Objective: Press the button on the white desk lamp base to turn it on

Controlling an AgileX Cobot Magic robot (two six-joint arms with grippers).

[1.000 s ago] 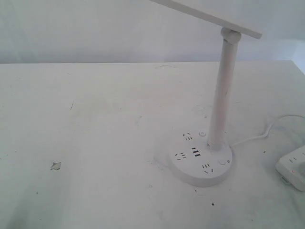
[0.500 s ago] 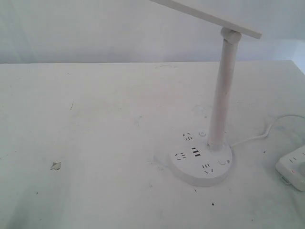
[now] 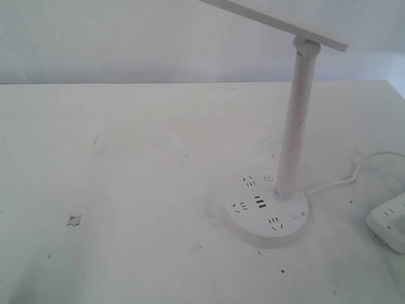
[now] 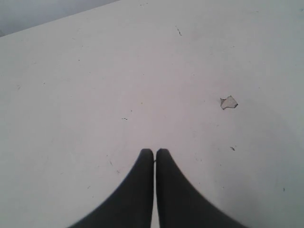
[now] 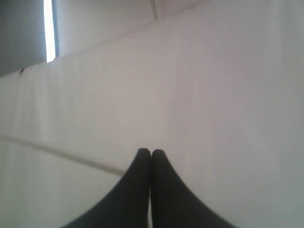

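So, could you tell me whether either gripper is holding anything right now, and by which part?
Nothing is held: the left gripper and right gripper are both shut empty.

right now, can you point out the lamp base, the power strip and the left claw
white desk lamp base [image 3: 266, 214]: exterior view, middle of its round top face.
white power strip [image 3: 388, 224]: exterior view, top face at the right edge.
left claw [image 4: 154, 153]: left wrist view, between its closed fingertips.

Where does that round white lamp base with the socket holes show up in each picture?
Exterior view: the thick round white plastic lamp base sits lower right.
Left wrist view: not in it.
Right wrist view: not in it.
Shared landmark: small grey flake-shaped mark, exterior lower left, and in the left wrist view.
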